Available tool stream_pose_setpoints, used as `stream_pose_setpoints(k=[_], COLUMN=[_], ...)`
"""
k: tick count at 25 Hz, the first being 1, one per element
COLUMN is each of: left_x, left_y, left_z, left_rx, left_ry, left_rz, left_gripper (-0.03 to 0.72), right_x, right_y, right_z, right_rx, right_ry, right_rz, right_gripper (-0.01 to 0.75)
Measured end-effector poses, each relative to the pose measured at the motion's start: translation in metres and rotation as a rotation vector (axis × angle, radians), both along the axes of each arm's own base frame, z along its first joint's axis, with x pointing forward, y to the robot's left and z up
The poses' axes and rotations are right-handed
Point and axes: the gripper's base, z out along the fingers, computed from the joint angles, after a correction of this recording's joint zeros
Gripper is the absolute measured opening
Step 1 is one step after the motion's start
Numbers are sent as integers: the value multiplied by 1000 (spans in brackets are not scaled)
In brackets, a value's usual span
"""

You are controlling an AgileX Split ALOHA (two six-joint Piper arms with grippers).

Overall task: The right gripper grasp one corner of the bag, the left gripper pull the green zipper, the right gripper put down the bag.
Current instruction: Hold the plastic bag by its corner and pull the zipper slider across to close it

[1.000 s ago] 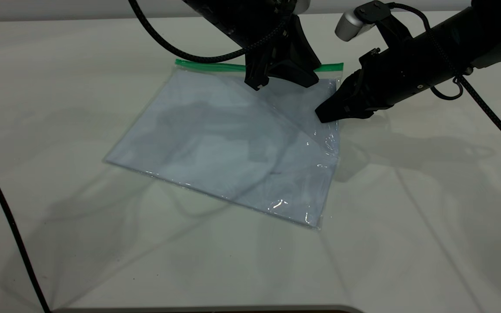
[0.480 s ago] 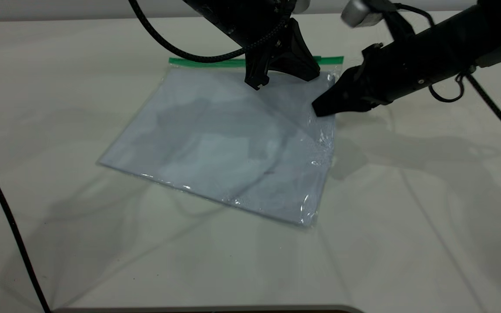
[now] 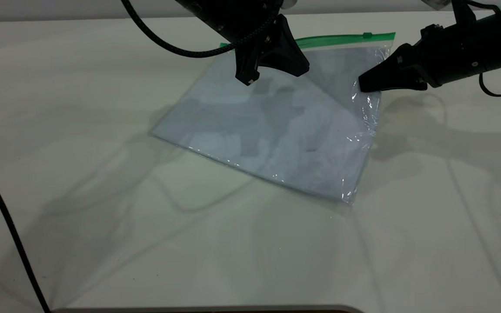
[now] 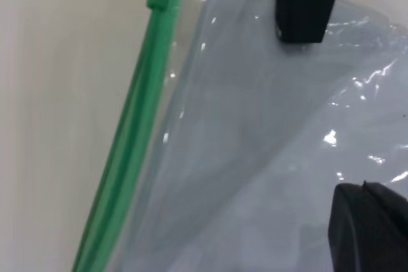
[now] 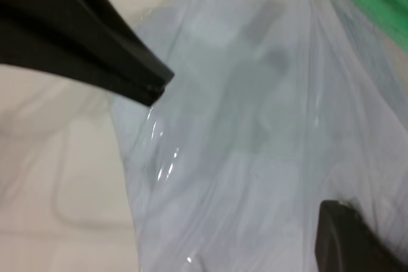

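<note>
The black tapered right gripper [image 3: 363, 82] has its jaws pinched tight on the crinkled side edge of the large flat clear plastic bag [image 3: 276, 126] of white sheets, near its green-strip corner, tilting it off the matte white table [image 3: 102, 217]. The black pointed left gripper [image 3: 272, 69] hovers with jaws spread, holding nothing, over the bag's upper part beside the narrow glossy green zipper strip [image 3: 342, 40].

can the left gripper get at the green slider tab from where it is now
Probably yes. The left gripper hangs open over the bag, the slider tab lies exposed beside it, and the right gripper pinches lower on the bag's edge.
</note>
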Motion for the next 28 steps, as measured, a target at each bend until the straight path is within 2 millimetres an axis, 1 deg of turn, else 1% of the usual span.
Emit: stream_pose_setpoints(k=[2,6,10,13,17,19,22,28], left_x=[0,1,0,-1,-1,-2,-2,2], left_y=[-1,-2,-2,-2,-2,-2,-2,-1], left_z=[1,2,2,2,3,3,3,2], left_rx=[-11,-28,-33,-36,-38,-38,-38,-24], left_ry=[-2,3,9,21,31,34,31,-11], left_rz=[2,14,10,5,6,2,-3,23], left_gripper=[-1,12,76,170,329,394,439,446], right_x=[-1,-5,-8,-7,-5,-2,1,4], right_y=[5,22,38,38,35,33,32,34], right_z=[-1,-4,-10,-14,-16,-16,-15,-14], right_rx=[-15,-64,-178,-259,-316,-347,-363,-384], right_ry=[-7,-23,-53,-69,-85,-104,-119,-157], right_rz=[26,90,154,156,149,144,142,171], right_gripper=[35,35,35,35,35,35,35,35])
